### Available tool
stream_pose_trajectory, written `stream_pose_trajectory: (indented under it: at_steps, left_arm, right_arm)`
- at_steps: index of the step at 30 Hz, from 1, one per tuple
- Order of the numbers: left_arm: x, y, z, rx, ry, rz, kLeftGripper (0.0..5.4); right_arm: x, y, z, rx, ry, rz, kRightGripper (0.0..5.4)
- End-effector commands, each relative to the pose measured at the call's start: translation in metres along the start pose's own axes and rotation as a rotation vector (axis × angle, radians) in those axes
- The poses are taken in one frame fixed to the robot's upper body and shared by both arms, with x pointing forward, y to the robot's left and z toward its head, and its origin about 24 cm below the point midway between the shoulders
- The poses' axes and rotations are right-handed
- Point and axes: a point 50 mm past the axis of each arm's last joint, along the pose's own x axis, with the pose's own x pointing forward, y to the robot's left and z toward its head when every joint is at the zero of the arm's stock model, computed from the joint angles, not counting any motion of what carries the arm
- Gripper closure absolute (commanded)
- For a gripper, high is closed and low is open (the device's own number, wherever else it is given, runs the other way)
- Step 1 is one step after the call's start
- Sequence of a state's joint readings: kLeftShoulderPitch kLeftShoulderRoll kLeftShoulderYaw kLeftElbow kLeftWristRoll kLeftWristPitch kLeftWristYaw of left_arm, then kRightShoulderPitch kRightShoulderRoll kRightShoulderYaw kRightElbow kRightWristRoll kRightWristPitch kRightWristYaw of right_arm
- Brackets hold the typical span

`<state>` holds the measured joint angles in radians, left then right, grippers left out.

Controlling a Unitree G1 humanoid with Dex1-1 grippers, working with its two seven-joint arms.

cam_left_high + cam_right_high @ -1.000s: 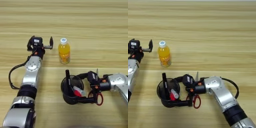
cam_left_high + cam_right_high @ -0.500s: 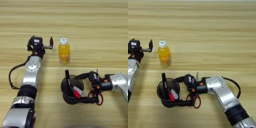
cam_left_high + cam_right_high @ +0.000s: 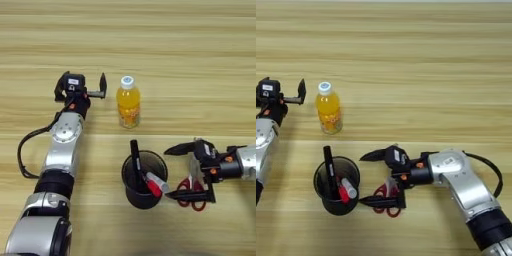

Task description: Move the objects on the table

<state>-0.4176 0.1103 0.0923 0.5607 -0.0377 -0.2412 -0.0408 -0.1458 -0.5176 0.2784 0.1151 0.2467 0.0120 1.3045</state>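
Note:
A small orange-drink bottle (image 3: 128,102) with a white cap stands upright on the wooden table (image 3: 190,60). My left gripper (image 3: 81,89) is open just left of it, level with the cap and apart from it. The black mesh pen cup (image 3: 145,179) holds a black marker, a red marker and a white-grey marker. Right of the cup lie the red-handled scissors (image 3: 193,192), blades pointing away from me. My right gripper (image 3: 181,172) is open and straddles the scissors. Its upper finger is beyond the blades and its lower finger is over the handles, with both tips close to the cup.
A black cable (image 3: 27,150) loops out from my left arm on the left. Another cable (image 3: 491,172) curves behind my right forearm. The far half of the table shows bare planks.
My right gripper has drawn back to the right, away from the pen cup, staying open around the scissors. The left gripper, bottle and cup have not moved.

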Motion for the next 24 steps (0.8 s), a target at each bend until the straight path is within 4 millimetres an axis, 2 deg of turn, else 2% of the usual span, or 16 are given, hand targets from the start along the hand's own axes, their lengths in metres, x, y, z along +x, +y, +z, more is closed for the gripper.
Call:
stream_pose_trajectory:
  at_steps: [1,6,12,19,24]
  left_arm:
    - [0.004,-0.002,0.005,0.013,-0.016,-0.011,0.0]
    - [0.005,0.001,0.007,0.015,-0.028,-0.011,0.0]
    - [0.005,0.006,0.017,0.039,-0.076,-0.034,0.0]
    - [-0.001,0.027,0.038,0.053,-0.168,-0.023,0.0]
    - [-0.017,0.023,0.044,0.076,-0.208,-0.184,0.0]
  right_arm:
    - [-0.017,-0.001,0.002,-0.01,-0.005,-0.046,0.02]
    - [-0.029,-0.006,0.007,-0.018,-0.053,-0.142,0.02]
    - [-0.031,-0.018,0.017,-0.038,-0.142,-0.294,0.02]
    - [-0.032,-0.034,0.029,-0.05,-0.235,-0.448,0.02]
    - [-0.037,-0.053,0.031,-0.037,-0.277,-0.632,0.02]
